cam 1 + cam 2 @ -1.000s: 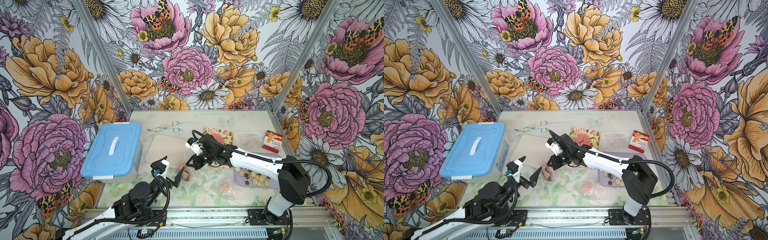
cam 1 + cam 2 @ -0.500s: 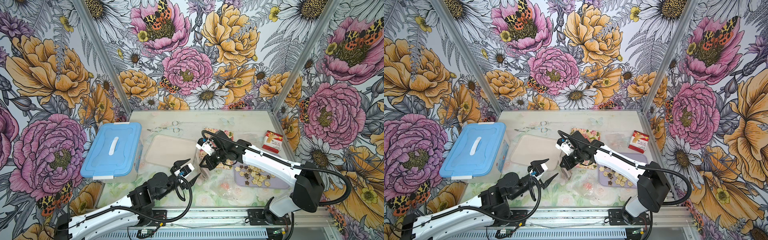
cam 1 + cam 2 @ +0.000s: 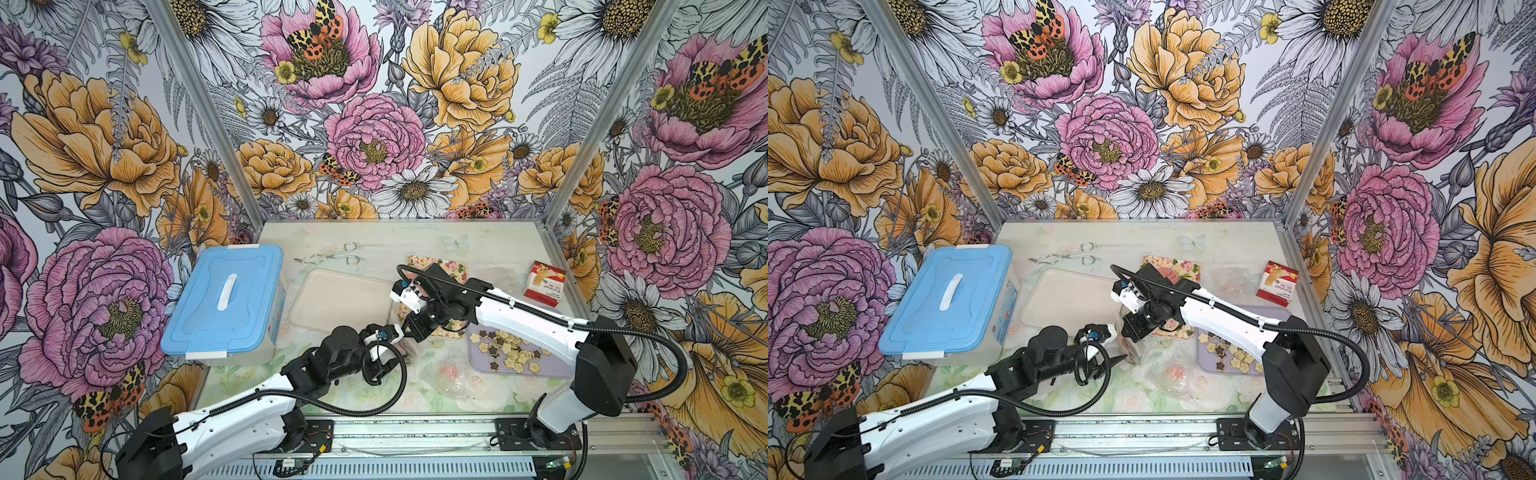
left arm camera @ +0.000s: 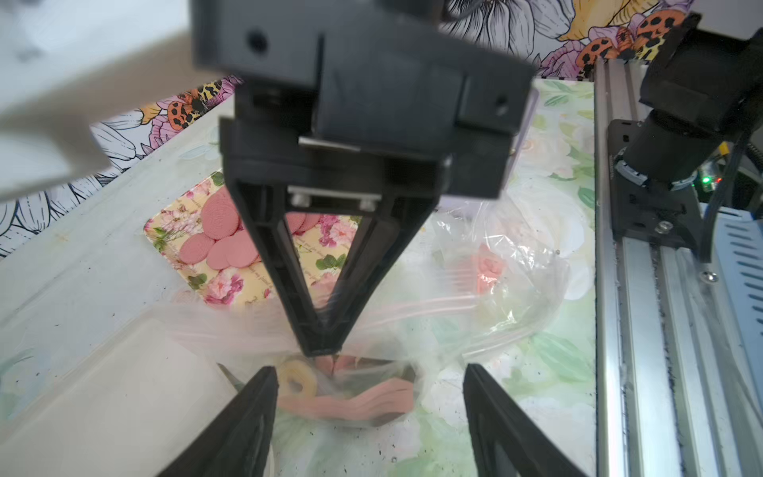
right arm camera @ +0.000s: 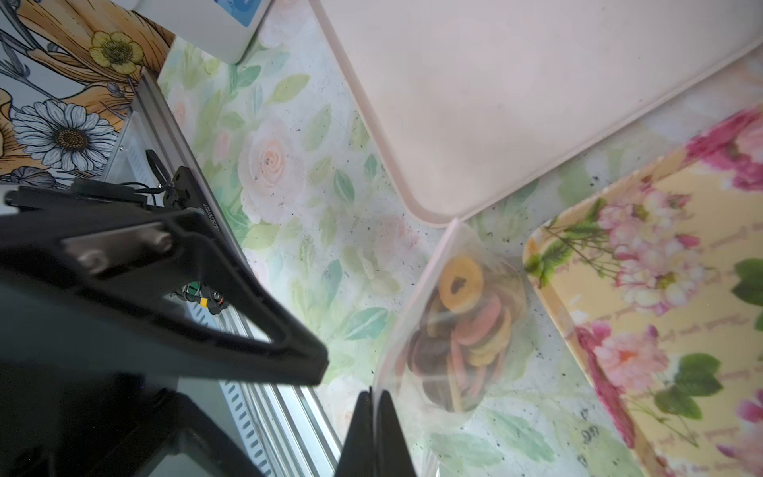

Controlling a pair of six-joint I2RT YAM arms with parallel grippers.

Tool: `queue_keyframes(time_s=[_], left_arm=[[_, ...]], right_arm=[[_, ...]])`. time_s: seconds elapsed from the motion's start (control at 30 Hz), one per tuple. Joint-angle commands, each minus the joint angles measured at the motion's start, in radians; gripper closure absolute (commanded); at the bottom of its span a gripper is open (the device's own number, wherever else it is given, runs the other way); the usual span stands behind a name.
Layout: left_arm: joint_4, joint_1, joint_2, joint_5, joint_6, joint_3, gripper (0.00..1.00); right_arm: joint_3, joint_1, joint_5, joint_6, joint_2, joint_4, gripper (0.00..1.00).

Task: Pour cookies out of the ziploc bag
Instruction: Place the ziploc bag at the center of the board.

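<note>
A clear ziploc bag (image 5: 487,396) hangs by one edge from my right gripper (image 5: 375,396), which is shut on it, just above the table between the beige tray and the floral tray. Cookies in yellow, pink and brown lie bunched in the bag's low end. My left gripper (image 4: 368,367) is open, its fingers (image 4: 264,392) standing on either side of that low end. In both top views the two grippers meet at the bag (image 3: 409,349) (image 3: 1131,351) at mid table.
Pink disc cookies (image 4: 219,231) lie on the floral tray (image 3: 453,266). Star cookies (image 3: 507,351) lie on the lilac tray (image 3: 552,370). An empty bag (image 3: 453,370) lies in front. A beige tray (image 3: 340,299), a blue-lidded box (image 3: 226,299), tongs (image 3: 332,255) and a red carton (image 3: 544,283) stand around.
My right gripper has carried the bag to the right, off the beige tray's front edge. My left arm has reached forward to the bag, and its jaws have narrowed somewhat.
</note>
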Motion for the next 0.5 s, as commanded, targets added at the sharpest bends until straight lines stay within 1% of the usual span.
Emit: queue_keyframes(time_s=[0.0, 0.1, 0.17, 0.3, 0.47], left_arm=[[-0.001, -0.002, -0.076, 0.032, -0.001, 0.019, 0.27], [-0.005, -0.002, -0.113, 0.027, -0.003, 0.011, 0.26], [-0.003, -0.002, -0.104, 0.025, -0.005, 0.012, 0.26], [-0.003, 0.0, -0.018, 0.031, 0.002, 0.035, 0.26], [0.009, 0.004, 0.084, 0.05, 0.007, 0.055, 0.28]], right_arm=[[0.036, 0.006, 0.035, -0.018, 0.021, -0.005, 1.0], [0.043, 0.002, 0.076, -0.017, 0.051, -0.012, 1.0], [0.053, 0.003, 0.094, -0.019, 0.079, -0.023, 1.0], [0.065, 0.005, 0.089, -0.023, 0.103, -0.033, 1.0], [0.058, 0.005, 0.096, -0.027, 0.066, -0.032, 1.0]])
